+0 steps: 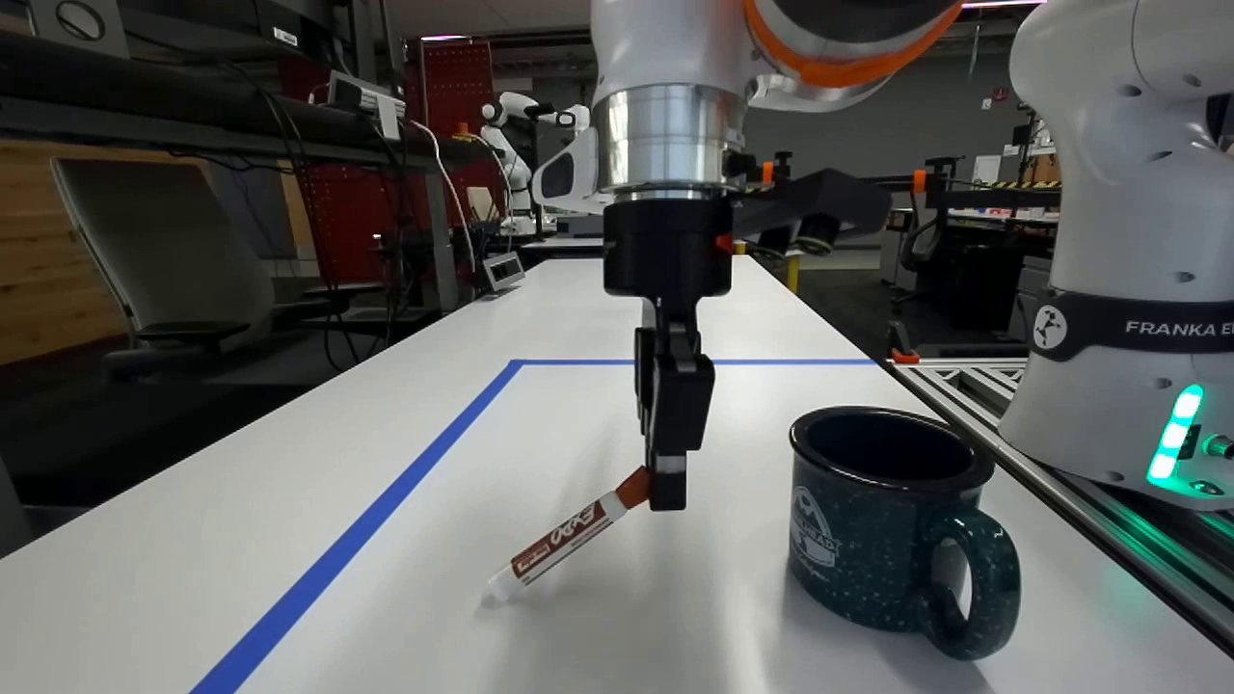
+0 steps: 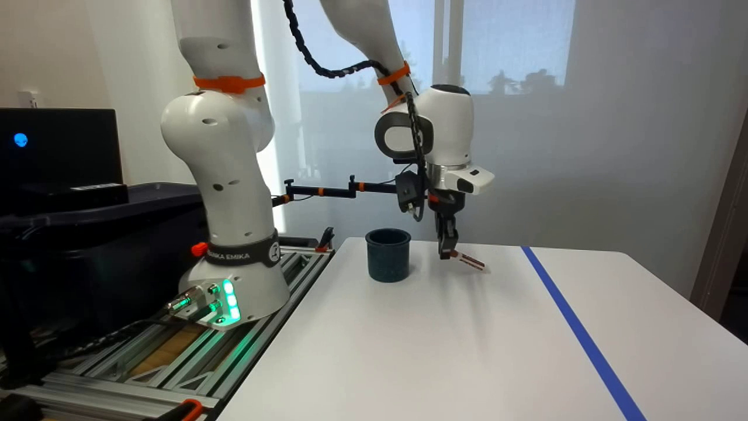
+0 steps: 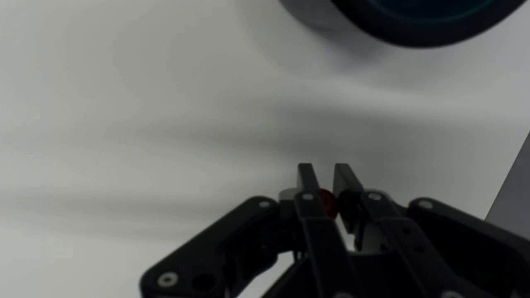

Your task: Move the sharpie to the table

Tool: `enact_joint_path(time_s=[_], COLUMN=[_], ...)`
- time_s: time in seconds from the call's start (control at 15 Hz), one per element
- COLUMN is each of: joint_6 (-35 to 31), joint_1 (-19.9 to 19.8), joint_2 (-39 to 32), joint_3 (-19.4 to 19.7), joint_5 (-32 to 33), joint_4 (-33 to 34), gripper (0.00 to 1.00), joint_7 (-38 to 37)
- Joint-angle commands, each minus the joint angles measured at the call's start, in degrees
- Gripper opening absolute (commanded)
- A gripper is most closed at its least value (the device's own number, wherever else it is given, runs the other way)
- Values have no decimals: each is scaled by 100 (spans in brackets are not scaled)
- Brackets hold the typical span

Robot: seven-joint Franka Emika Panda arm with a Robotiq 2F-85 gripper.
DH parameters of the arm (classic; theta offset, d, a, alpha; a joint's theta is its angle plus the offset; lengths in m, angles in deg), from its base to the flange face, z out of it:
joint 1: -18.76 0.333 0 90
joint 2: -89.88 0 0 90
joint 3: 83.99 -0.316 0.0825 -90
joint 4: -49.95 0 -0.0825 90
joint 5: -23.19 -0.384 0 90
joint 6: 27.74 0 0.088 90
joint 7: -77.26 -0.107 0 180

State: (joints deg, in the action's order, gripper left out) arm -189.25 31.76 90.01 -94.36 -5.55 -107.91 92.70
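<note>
I hold the marker (image 1: 564, 543) in my gripper (image 1: 666, 490) by its reddish end, the white end slanting down toward the table (image 1: 405, 617); a dark mug (image 1: 858, 549) stands upright, apart from both.

Sharpie (image 1: 567, 543) in gripper (image 1: 666, 488), near the mug (image 1: 868, 545) on the table (image 1: 424, 617)

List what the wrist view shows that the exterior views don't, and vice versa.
Wrist view only: the red end of the pen seen head-on, with the fingers on either side of it.

Both exterior views only: the pen's printed label, the blue tape, the robot base with its green lights, and the mug uncropped; the wrist view cuts it off at the top edge.

Shared: the white table, at least part of the mug, and the gripper closed on the pen.
</note>
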Motion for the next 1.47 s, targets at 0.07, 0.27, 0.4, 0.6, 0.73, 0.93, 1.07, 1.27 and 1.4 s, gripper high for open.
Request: enact_joint_path(time_s=[0.07, 0.27, 0.4, 0.6, 0.73, 0.93, 1.07, 1.27, 1.4], joint_6=[9, 157, 298, 768, 1307, 2374, 3224, 4362, 4989], joint_1=[-116, -214, -239, -255, -247, -165, -105, 23, 49], joint_2=[-197, -264, -273, -28, 284, 1221, 1574, 2304, 2671], joint_3=[-80, -80, -57, 12, 36, -53, -82, -55, -38], joint_5=[-578, -197, 270, 1258, 1892, 2149, 2126, 1869, 1819], joint_4=[5, 4, 4, 12, 63, -183, 59, 7, 62], gripper=[4, 4, 44, 65, 81, 99, 100, 100, 100], joint_7=[944, 953, 705, 100, -395, -860, -1096, -1337, -1611])
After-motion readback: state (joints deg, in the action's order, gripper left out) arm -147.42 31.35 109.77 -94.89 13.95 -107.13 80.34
